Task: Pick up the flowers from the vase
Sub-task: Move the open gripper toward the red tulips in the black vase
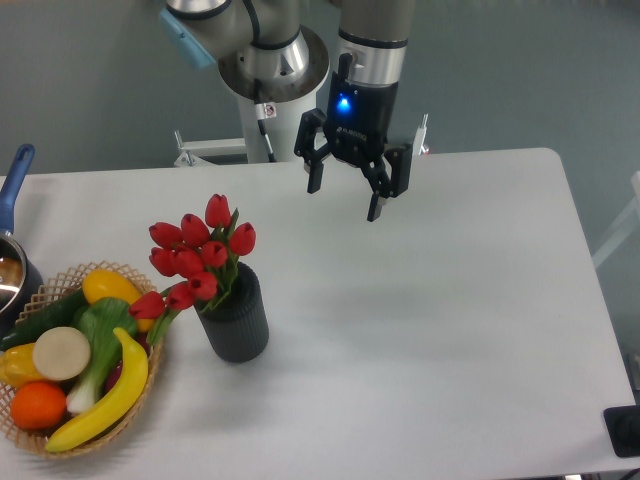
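The surface (450,300), white and broad, carries everything in view. Above its far edge the arm (370,40) is hung nose-down, so that the hand (346,198) is presented from above; its 2 fingers are spread wide apart with nothing between them, which is judged to suit a descent over a bunch of stems. The hand is well apart from the task's things, up and to the right of them.

At the left edge 1 wicker basket (140,385) is set, filled with produce: 1 banana (105,400), 1 orange (38,403), 1 pale round slice and several green and yellow vegetables, too crowded to be counted surely. Behind it 1 pot with a blue handle (14,180) is partly cut off.

Just beside the basket, 1 vase (237,320) is stood upright, dark and ribbed. The flowers (195,255) are held in its mouth and are leaned toward the basket, probably because the stems fit the mouth loosely. About 9 red buds are counted, 1 drooping lowest over the basket's rim. The pick has not yet been started.
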Controlling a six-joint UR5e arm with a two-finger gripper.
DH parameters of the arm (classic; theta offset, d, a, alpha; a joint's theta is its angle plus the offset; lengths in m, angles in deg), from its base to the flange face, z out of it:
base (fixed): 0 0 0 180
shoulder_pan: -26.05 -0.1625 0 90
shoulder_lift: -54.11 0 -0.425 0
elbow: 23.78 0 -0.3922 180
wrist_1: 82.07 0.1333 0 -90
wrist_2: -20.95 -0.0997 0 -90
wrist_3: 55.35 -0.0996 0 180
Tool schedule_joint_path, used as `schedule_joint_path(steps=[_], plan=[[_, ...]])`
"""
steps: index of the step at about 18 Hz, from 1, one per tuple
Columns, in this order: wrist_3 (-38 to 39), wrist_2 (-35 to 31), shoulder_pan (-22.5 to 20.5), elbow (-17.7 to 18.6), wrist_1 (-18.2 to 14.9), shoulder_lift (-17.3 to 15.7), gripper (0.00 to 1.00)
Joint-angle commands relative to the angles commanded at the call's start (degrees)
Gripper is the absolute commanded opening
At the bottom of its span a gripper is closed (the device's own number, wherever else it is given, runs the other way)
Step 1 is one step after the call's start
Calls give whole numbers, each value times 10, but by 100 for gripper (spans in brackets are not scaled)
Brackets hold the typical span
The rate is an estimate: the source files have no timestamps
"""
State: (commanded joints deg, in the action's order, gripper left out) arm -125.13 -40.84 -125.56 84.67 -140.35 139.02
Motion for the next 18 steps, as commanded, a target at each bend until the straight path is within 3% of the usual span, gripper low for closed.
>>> schedule_joint_path(steps=[8,14,18], plan=[[-5,72,2,42,9,1,100],[-9,83,16,47,12,13,100],[-12,83,41,41,38,37,100]])
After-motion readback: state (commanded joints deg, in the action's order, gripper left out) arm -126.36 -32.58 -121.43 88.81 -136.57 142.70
